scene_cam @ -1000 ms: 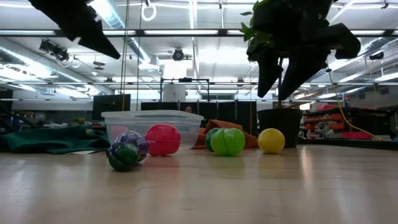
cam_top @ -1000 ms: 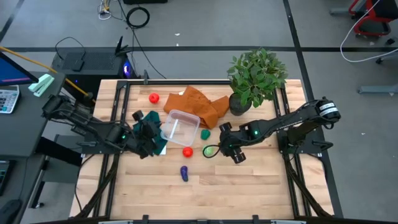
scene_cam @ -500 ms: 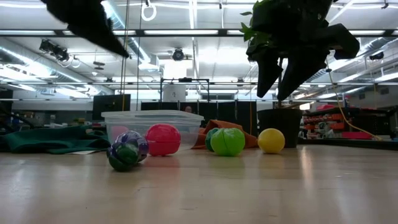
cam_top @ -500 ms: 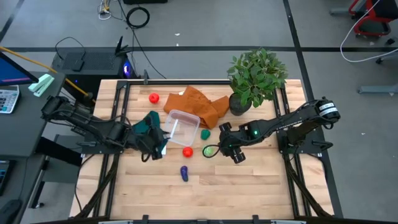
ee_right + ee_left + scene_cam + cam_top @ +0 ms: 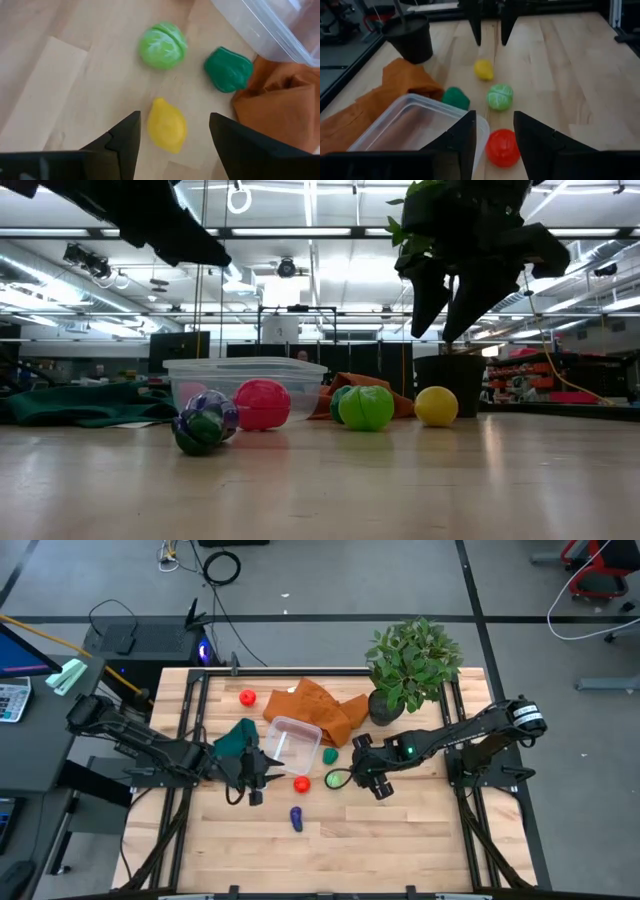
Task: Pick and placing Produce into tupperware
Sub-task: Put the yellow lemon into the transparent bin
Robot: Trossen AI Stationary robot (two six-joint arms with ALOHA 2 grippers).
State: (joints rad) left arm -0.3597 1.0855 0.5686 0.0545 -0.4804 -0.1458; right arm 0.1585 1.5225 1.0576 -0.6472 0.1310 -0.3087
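The clear tupperware (image 5: 290, 740) stands mid-table, one edge against the orange cloth (image 5: 320, 708). Toy produce lies on the wood: a red ball (image 5: 502, 147), a yellow-green cabbage (image 5: 500, 96), a green piece (image 5: 456, 97), a yellow lemon (image 5: 167, 131), a purple piece (image 5: 296, 818) and a second red one (image 5: 247, 697) at the far left. My left gripper (image 5: 494, 116) hovers open, left of the tupperware, pointing at the near red ball. My right gripper (image 5: 173, 116) hangs open above the lemon, a finger on either side, clear of it.
A potted plant (image 5: 412, 665) stands at the far right behind my right arm. A dark green cloth (image 5: 236, 738) lies left of the tupperware, under my left arm. Bare wood runs along the near edge (image 5: 400, 840).
My left gripper has swung toward the table's right, toward the near red ball, sinking a little and tipping from a steep downward slant to nearly level. This has uncovered more of the dark green cloth.
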